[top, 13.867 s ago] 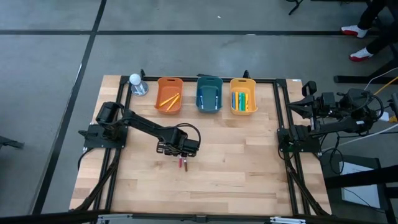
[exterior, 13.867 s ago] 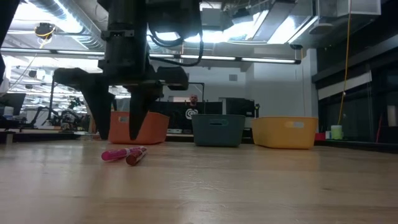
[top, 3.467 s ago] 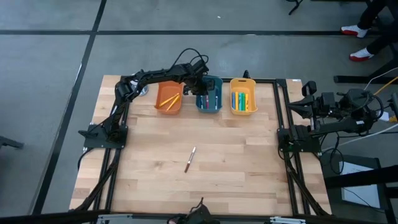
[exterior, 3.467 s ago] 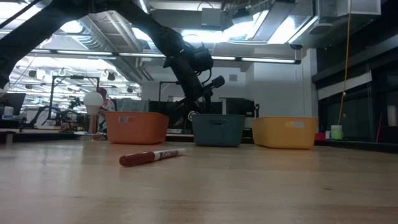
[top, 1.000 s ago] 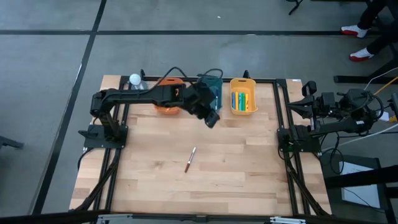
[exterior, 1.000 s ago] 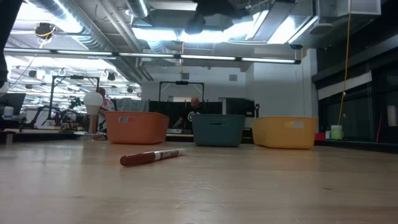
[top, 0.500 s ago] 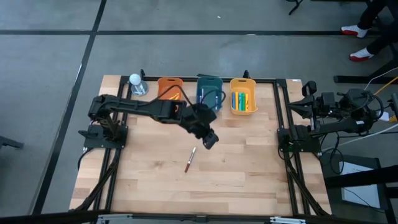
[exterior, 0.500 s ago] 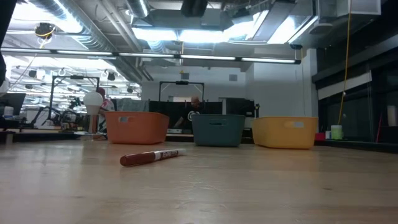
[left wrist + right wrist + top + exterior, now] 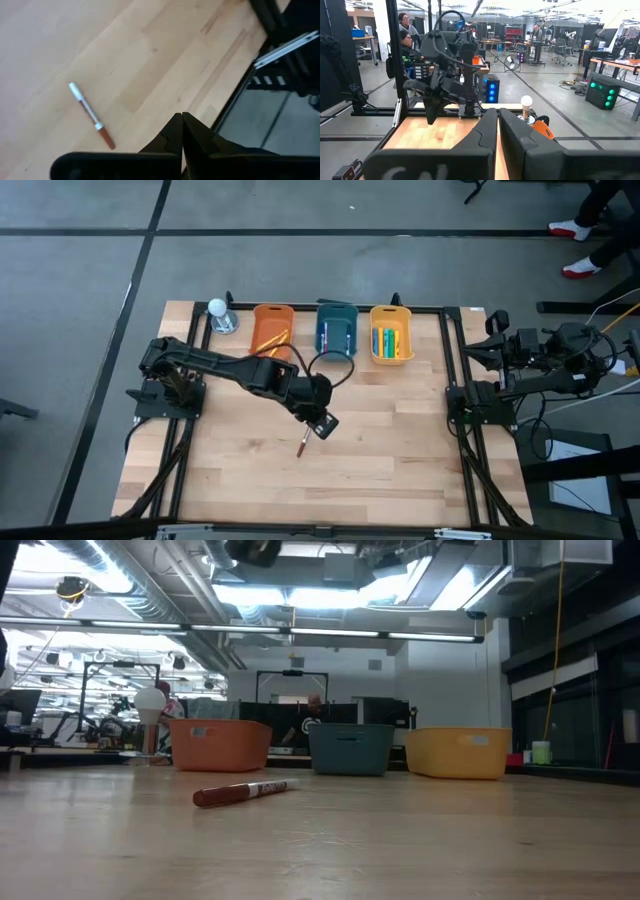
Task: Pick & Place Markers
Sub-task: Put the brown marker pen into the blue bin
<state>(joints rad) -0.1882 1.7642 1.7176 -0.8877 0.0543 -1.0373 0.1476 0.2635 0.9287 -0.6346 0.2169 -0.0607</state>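
Observation:
One marker, white-bodied with a red cap, lies flat on the wooden table near its middle; it also shows in the low view and the left wrist view. My left gripper hangs shut just above and to the right of it, slanting down, with nothing between its fingers. More markers lie in the orange bin, the teal bin and the yellow bin along the far edge. My right gripper waits shut over the table's right edge.
A white ball on a round grey base stands at the far left corner. A black frame rail runs along the table's right side. Bare wood lies all around the lone marker, toward the near edge. People sit in the room beyond.
My left gripper has swung from beside the teal bin toward the table's near edge and a little down, tipping its fingers further downward, and now hangs close by the lone marker. Its fingers have stayed shut. The marker has not moved.

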